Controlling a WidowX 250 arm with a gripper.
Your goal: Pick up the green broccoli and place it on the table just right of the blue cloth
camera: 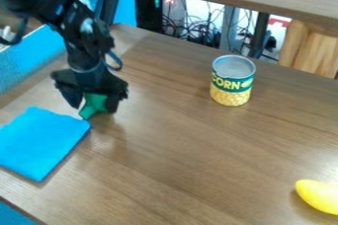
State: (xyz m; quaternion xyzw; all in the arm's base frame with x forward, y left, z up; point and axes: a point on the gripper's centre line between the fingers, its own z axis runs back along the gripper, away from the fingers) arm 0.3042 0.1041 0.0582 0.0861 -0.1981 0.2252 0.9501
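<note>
End effector (94, 107) part-closed, looks clamped on green piece (95, 103), 9–10 o'clock on counter (191, 155), blue cloth (41, 142) at its 7–8 o'clock. Probably light, maybe soft; irregular shape could twist. Grip thick middle, gently.

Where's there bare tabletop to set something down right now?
Widest patch: mid-table, between the pincer, the corn can and the yellow object. The near stretch between blue cloth and yellow object is bare too. Crowded: the cloth's far corner, close by the pincer and its green object.
</note>
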